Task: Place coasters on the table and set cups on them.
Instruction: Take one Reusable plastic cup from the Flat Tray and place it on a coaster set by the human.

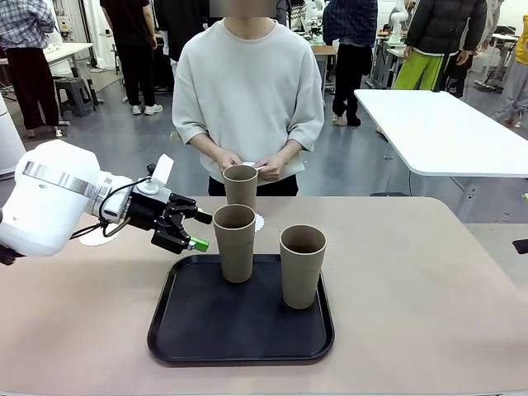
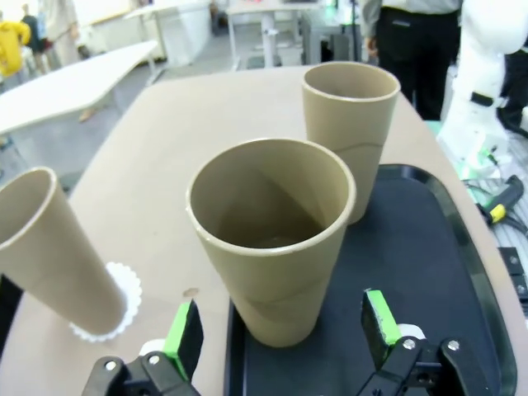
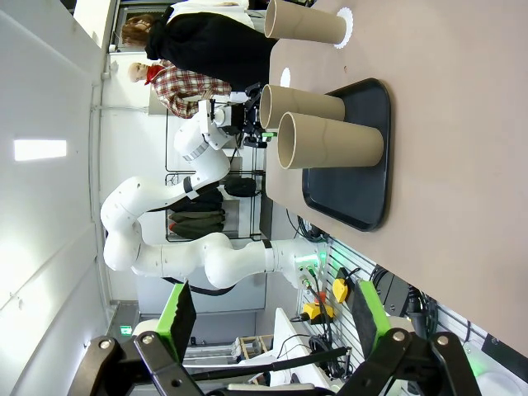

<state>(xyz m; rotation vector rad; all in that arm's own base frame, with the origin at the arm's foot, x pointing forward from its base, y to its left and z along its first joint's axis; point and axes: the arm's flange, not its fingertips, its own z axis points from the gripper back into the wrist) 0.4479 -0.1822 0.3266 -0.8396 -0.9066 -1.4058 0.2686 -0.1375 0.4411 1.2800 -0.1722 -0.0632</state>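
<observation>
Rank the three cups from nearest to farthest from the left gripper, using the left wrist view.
1. Near tray cup, on the black tray, straight ahead of the open left gripper.
2. Coaster cup, off the tray on a white coaster, at picture left.
3. Far tray cup, on the tray, behind the first.

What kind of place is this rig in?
Probably a robotics lab: white robot arm at a large beige-tan tabletop, a white table behind, several people standing on the open grey floor.
</observation>
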